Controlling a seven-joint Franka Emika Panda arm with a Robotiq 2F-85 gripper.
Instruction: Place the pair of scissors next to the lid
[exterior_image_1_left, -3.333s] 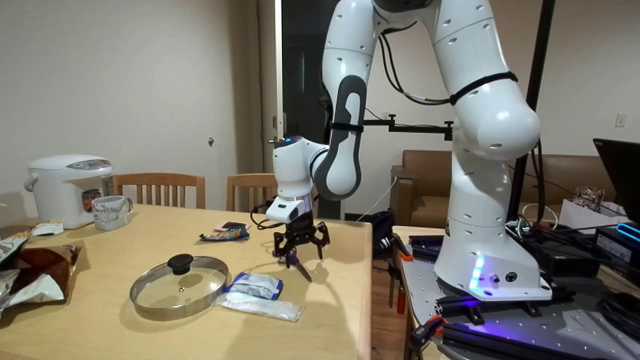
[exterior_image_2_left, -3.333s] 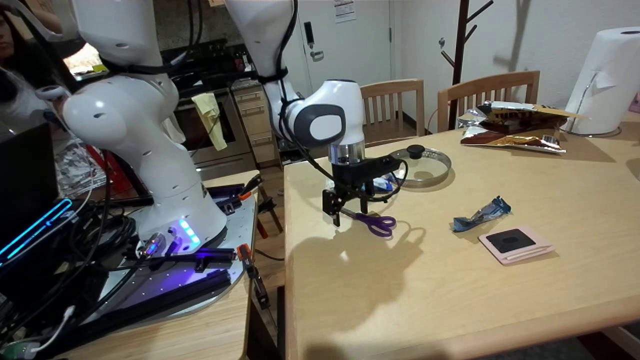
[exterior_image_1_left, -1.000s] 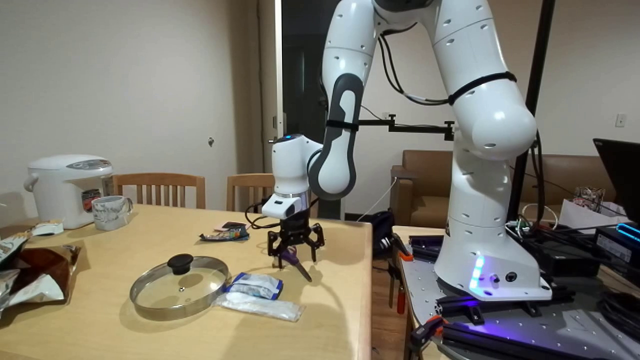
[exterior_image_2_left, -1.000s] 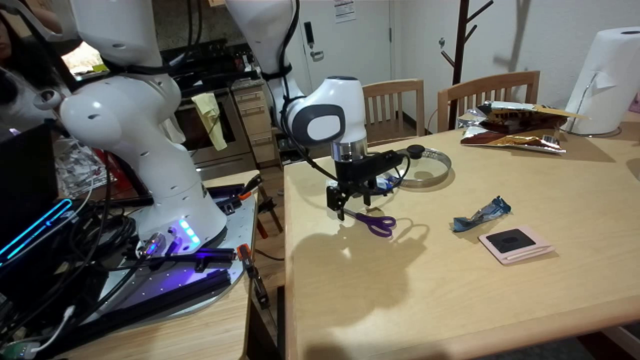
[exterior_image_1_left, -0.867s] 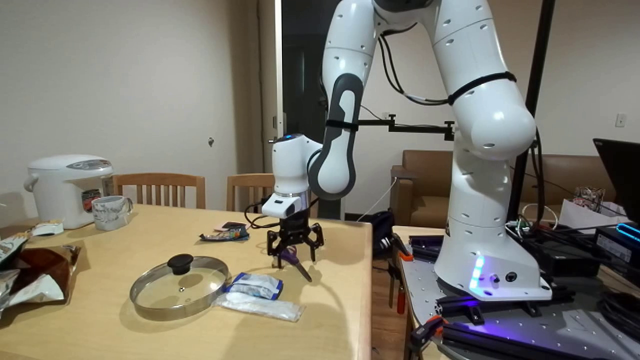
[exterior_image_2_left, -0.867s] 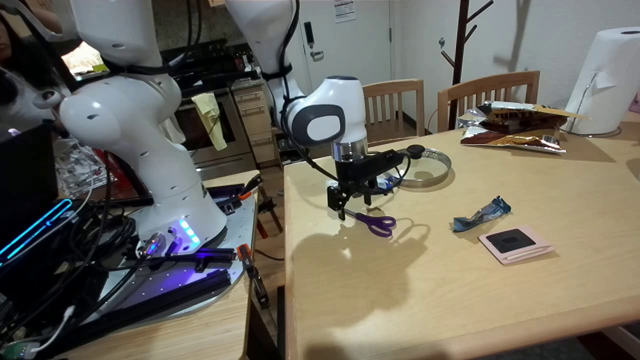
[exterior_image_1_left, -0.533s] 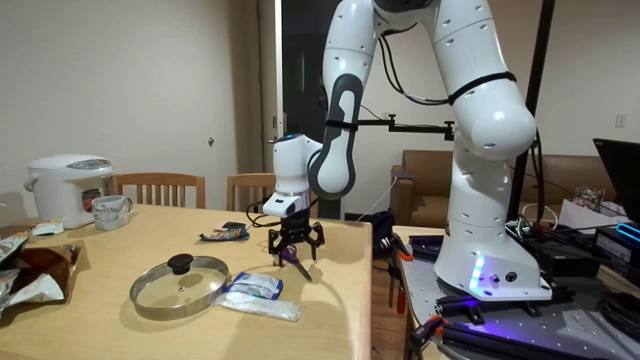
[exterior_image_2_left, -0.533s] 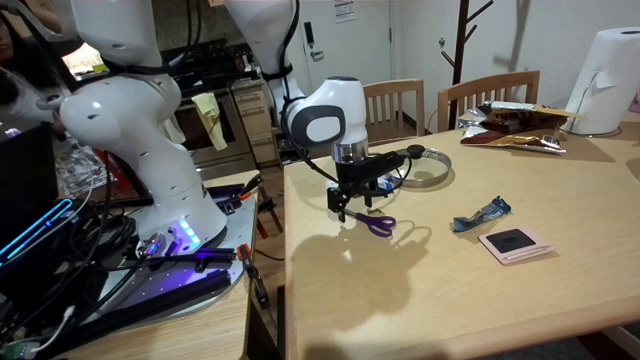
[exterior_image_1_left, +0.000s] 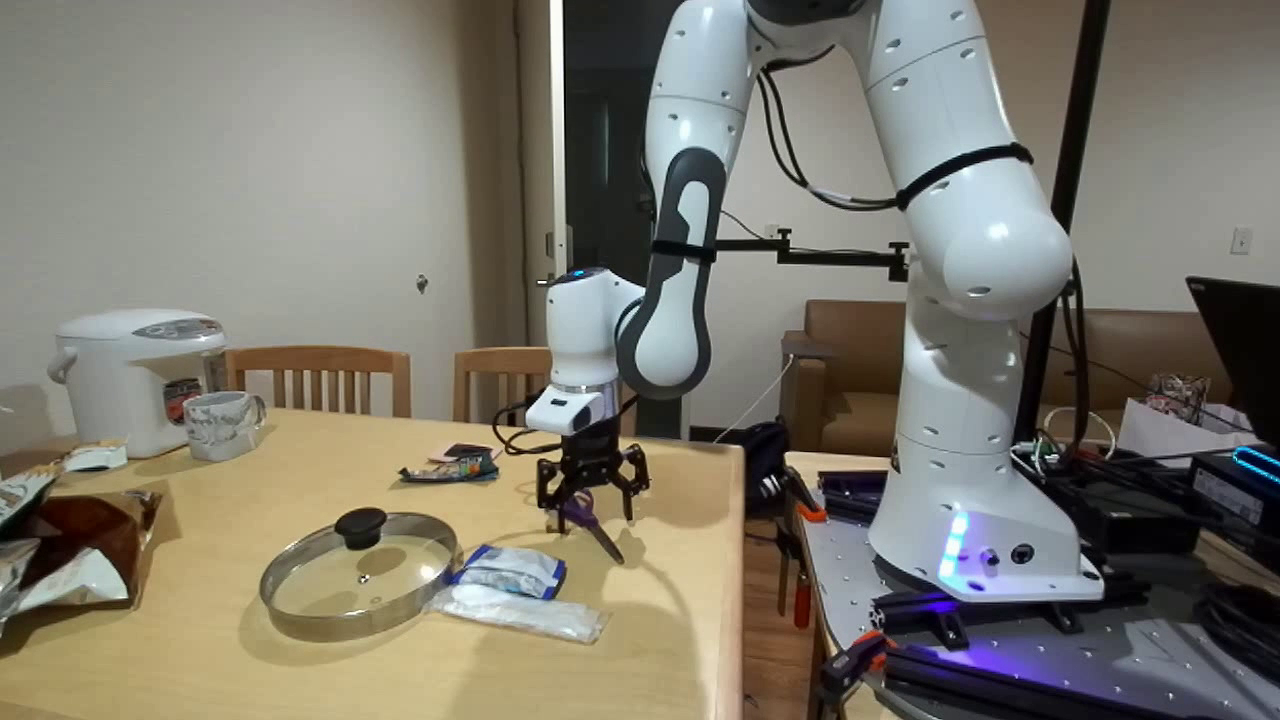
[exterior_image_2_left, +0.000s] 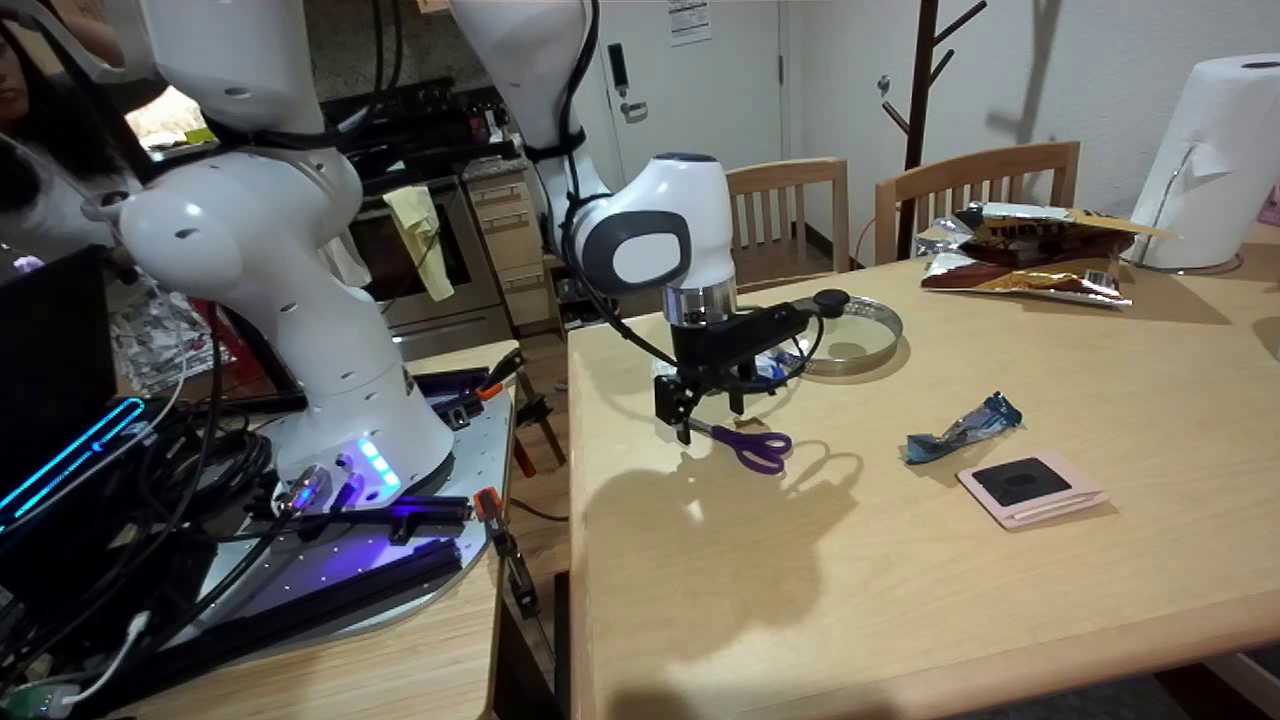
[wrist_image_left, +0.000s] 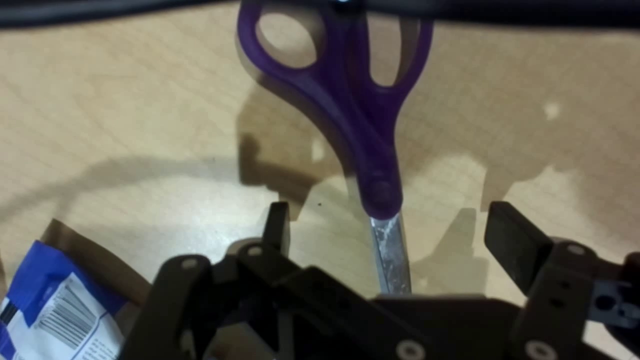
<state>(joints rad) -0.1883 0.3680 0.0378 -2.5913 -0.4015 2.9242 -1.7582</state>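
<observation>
Slightly farther out from the robot's base (exterior_image_1_left: 985, 525) than moments ago stands the gripper (wrist_image_left: 387, 225), jaws wide apart, clutching nothing, straddling the purple-handled scissors (wrist_image_left: 376, 150)! They still lie on the table (exterior_image_1_left: 320, 465), clearly apart from the lid (exterior_image_1_left: 360, 575), a blue-and-white packet (exterior_image_1_left: 511, 572) beside it.

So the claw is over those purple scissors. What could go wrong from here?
It might miss: the scissors lie flat on the table with the gripper open above them, so closing too high could skim past.

They might swing if lifted: in the wrist view, the gripper lines up near where blade meets handles.

A blue-and-white packet lies beside the lid, on the side nearer the scissors, and could get bumped.
</observation>
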